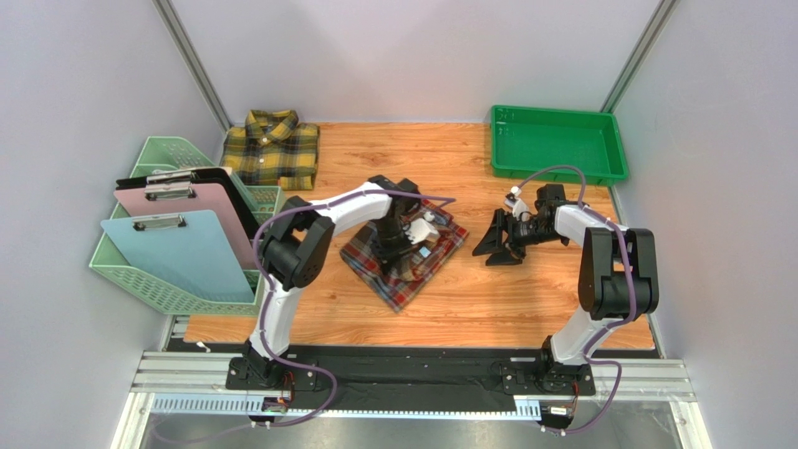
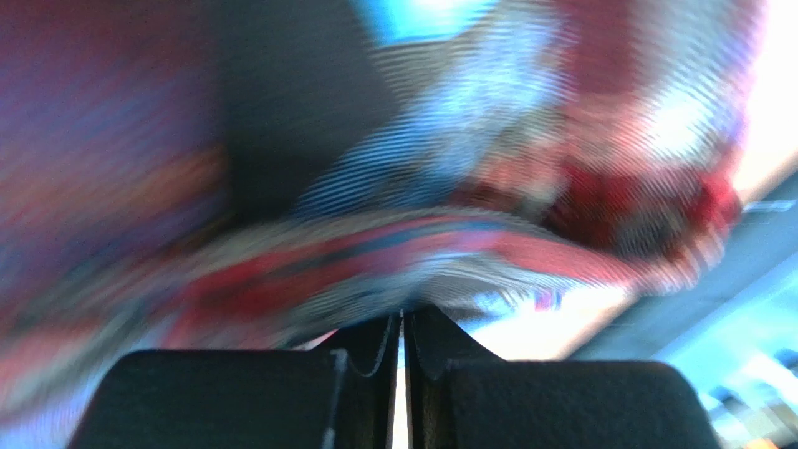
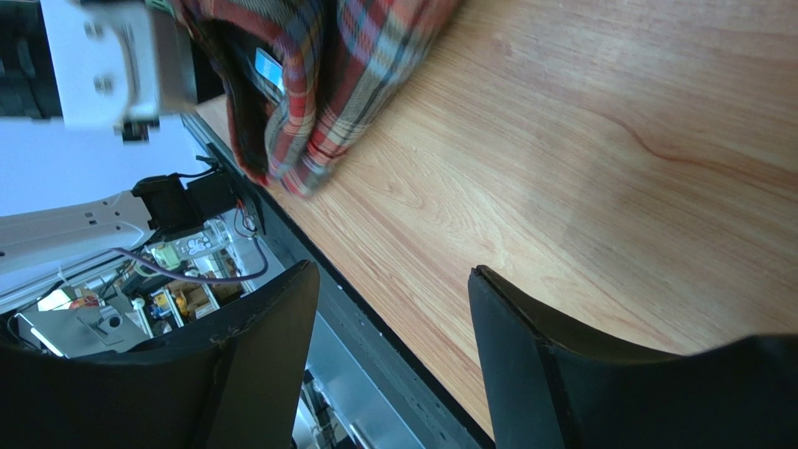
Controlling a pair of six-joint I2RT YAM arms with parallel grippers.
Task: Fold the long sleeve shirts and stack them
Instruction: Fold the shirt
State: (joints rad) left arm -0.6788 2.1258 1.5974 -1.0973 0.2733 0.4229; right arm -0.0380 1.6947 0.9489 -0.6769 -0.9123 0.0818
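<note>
Top external: left tool (image 1: 395, 251) pinches red shirt (image 1: 405, 285); right tool (image 1: 498, 249) spread.

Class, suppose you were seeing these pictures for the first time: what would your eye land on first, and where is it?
The red plaid shirt lies mid-table, with the left gripper shut right at its cloth. A folded yellow plaid shirt sits in the far left corner, opposite a bright green tray at far right. The right gripper hangs open over the table beside the red shirt.
</note>
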